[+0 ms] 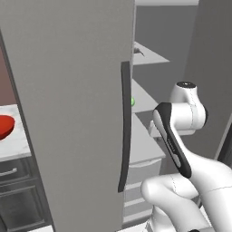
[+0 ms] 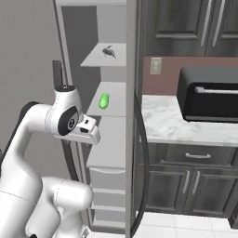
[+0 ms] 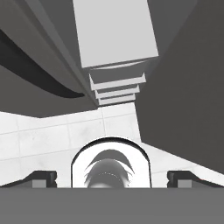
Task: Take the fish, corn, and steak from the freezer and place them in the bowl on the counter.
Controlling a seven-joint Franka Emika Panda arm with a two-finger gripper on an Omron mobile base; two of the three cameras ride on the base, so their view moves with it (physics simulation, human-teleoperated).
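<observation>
The gripper (image 3: 112,178) stands wide open and holds nothing, its two tips far apart at the bottom of the hand view. It points down past the shelf fronts toward the pale floor tiles (image 3: 52,140), not at any food.

The freezer (image 2: 109,121) is open, and its door (image 1: 68,113) with the long dark handle (image 1: 125,127) stands between the arm and the counter (image 1: 13,142). Inside, a small green item (image 2: 104,101), probably the corn, lies on the middle shelf, and a small dark thing (image 2: 109,52), too small to name, lies on the shelf above. I cannot pick out the steak. The red bowl (image 1: 5,126) sits on the counter, on the far side of the door.

The task looks barely begun, since no food shows in the visible part of the bowl. The risks follow from the pose. The hand is aimed low, so a reach from here could strike a shelf edge or drawer front (image 3: 116,83). The elbow is close beside the open door and could nudge it. Every carry to the bowl must go round that door. A black appliance (image 2: 209,93) sits on the other worktop (image 2: 181,123), clear of the work.
</observation>
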